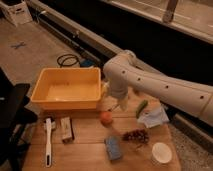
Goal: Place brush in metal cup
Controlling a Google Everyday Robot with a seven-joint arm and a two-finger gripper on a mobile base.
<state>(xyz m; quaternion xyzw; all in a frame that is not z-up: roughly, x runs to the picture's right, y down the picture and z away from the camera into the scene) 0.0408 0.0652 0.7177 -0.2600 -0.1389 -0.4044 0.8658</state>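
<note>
The brush (48, 141) is long, slim and white. It lies on the wooden table (85, 150) at the front left, with its wider head toward the far end. My gripper (116, 105) hangs at the end of the white arm (150, 85), over the middle of the table just right of the yellow bin. It is well to the right of the brush and holds nothing that I can see. No dark metal cup shows in this view.
A yellow bin (67, 89) sits at the back left. An orange fruit (106, 118), a blue sponge (113, 148), dark grapes (135, 135), a green item (142, 107), a white wrapper (153, 118), a white bowl (161, 153) and a small block (66, 129) lie around. A black chair (12, 117) stands left.
</note>
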